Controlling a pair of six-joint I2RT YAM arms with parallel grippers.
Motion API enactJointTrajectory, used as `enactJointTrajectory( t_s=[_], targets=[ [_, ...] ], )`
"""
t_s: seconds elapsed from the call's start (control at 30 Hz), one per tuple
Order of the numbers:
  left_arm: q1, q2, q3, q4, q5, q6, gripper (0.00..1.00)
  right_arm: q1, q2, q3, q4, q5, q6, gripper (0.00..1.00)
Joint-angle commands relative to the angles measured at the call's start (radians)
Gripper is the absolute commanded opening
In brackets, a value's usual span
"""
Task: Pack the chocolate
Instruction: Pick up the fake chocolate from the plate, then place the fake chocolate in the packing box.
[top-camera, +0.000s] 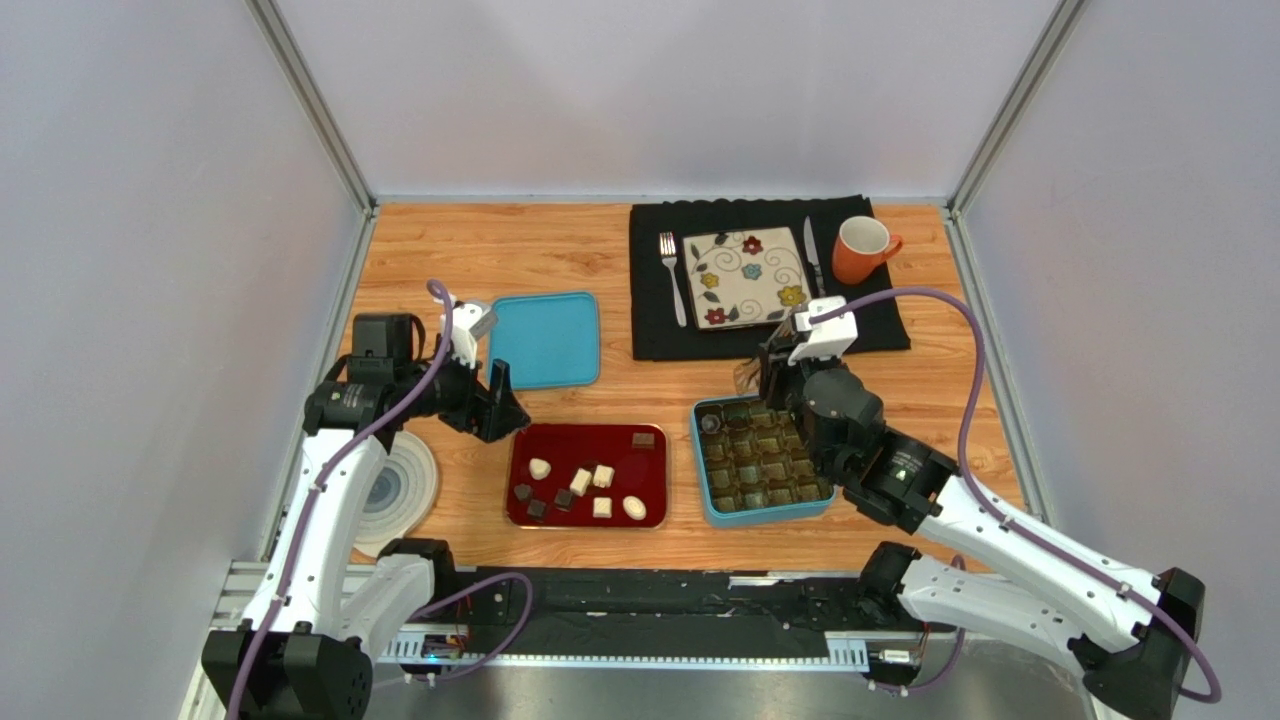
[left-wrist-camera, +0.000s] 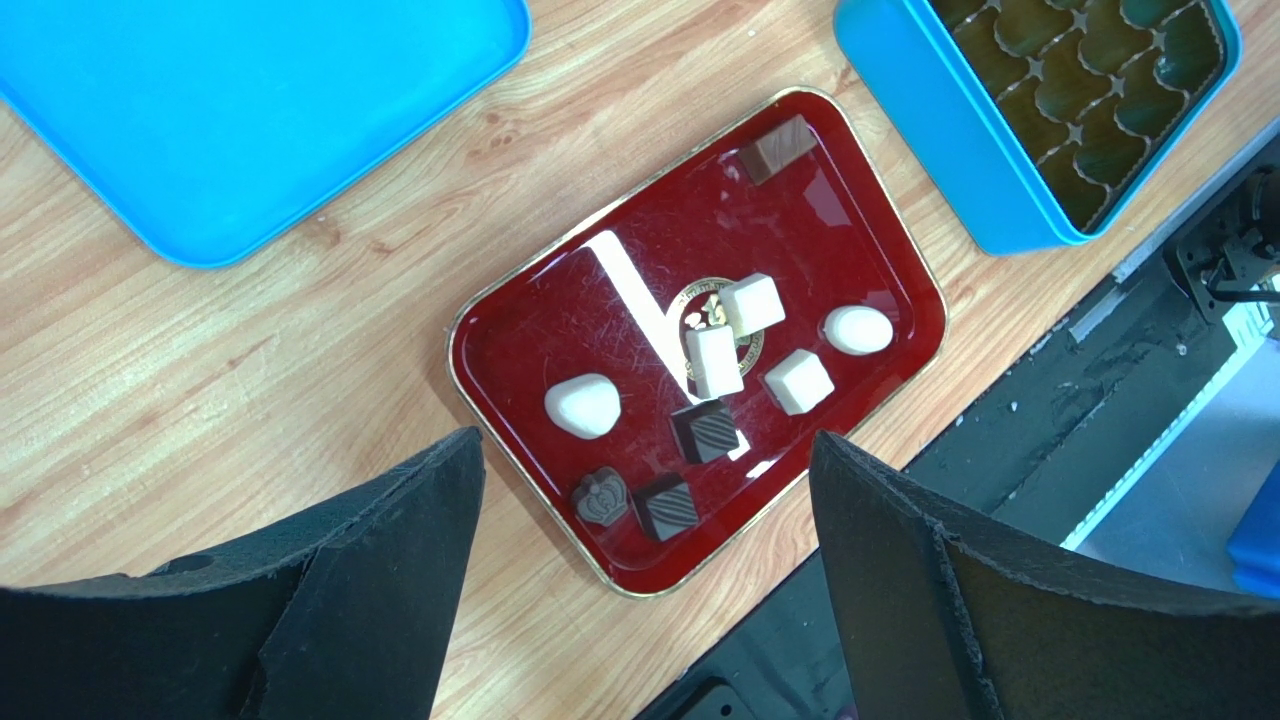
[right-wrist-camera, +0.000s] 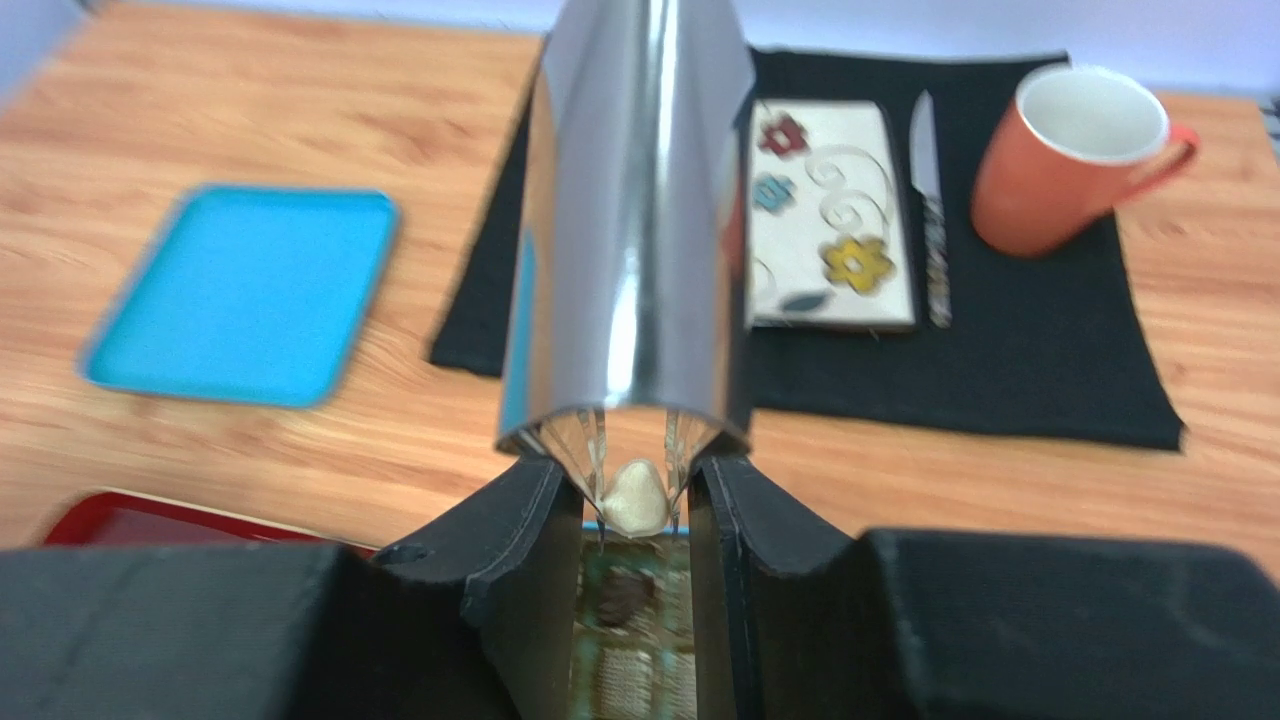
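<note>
Right gripper (right-wrist-camera: 633, 528) is clamped on metal tongs (right-wrist-camera: 631, 225) pinching a white chocolate (right-wrist-camera: 636, 492) right over the blue box (top-camera: 759, 515), so the drop's straight down I'd say. Left gripper (left-wrist-camera: 646, 458) hangs open above the red tray (left-wrist-camera: 526, 345).

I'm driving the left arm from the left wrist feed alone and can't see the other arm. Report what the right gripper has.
Observer: The right gripper is shut on metal tongs, with a white chocolate pinched between their tips.
Operator: Give me its position against the box.
Observer: In the top view the tong tips hang about over the far rim of the blue box.
Operator: Say what lies beyond it.
Observer: A black mat carrying a flowered plate, fork, knife and orange mug.
</note>
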Motion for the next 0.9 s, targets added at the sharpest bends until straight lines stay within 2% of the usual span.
enactJointTrajectory(
  t_s=[0.0, 0.27, 0.4, 0.57, 0.87],
  targets=[
    [-0.002, -0.013, 0.009, -0.010, 0.011, 0.013, 0.88, -0.057, -0.004, -0.040, -0.040, -0.033, 0.031, 0.12],
    [-0.002, -0.010, 0.013, -0.012, 0.011, 0.014, 0.88, -0.097, 0.011, -0.055, -0.040, -0.045, 0.040, 0.15],
    [-0.002, -0.008, 0.013, -0.012, 0.012, 0.013, 0.88, -0.102, 0.016, -0.058, -0.042, -0.057, 0.040, 0.24],
    [-0.002, -0.010, 0.013, -0.014, 0.016, 0.018, 0.88, -0.102, 0.008, -0.055, -0.052, -0.065, 0.046, 0.25],
    [-0.002, -0.016, 0.016, -0.018, 0.019, 0.019, 0.88, -0.103, -0.036, -0.040, -0.106, -0.102, 0.054, 0.35]
  ],
)
